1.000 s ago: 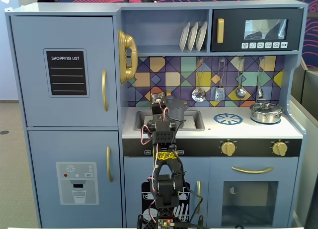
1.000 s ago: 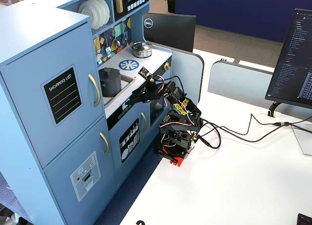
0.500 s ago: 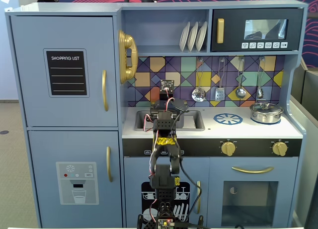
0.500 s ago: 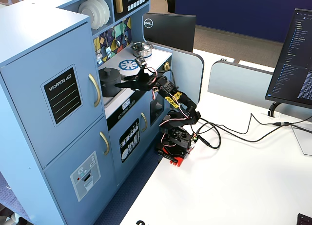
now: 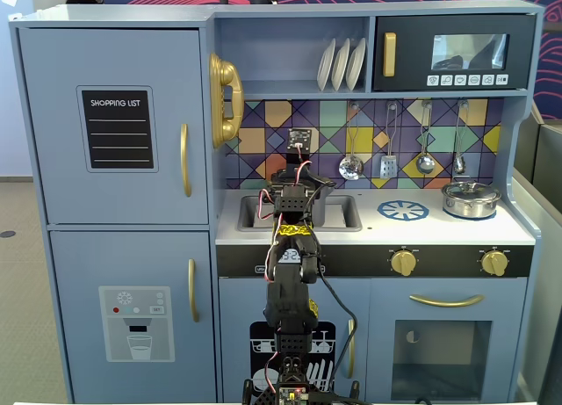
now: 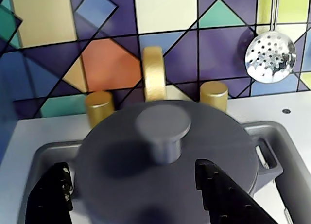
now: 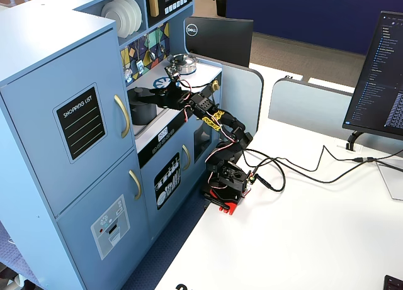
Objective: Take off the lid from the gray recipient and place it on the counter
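Observation:
The gray recipient (image 7: 144,114) sits in the sink (image 6: 43,153) of the toy kitchen, one side handle (image 6: 270,161) showing at the right in the wrist view. The dark gray lid (image 6: 194,136) lies on it, its central knob (image 6: 163,129) upright. My gripper (image 6: 131,168) is open just above the lid, with one black finger (image 6: 51,197) over the lid's left rim and the other (image 6: 226,197) over its right half. The knob is slightly ahead of the fingertips and is not touched. In a fixed view the arm (image 5: 291,247) hides the pot. The white counter (image 5: 457,229) carries the blue burner print (image 5: 403,210).
A gold faucet (image 6: 154,80) and two gold taps (image 6: 99,107) (image 6: 214,95) stand right behind the pot. A steel skimmer (image 6: 270,51) hangs on the tiled wall. A shiny steel pot (image 5: 470,198) stands at the counter's right end, beyond the burner print.

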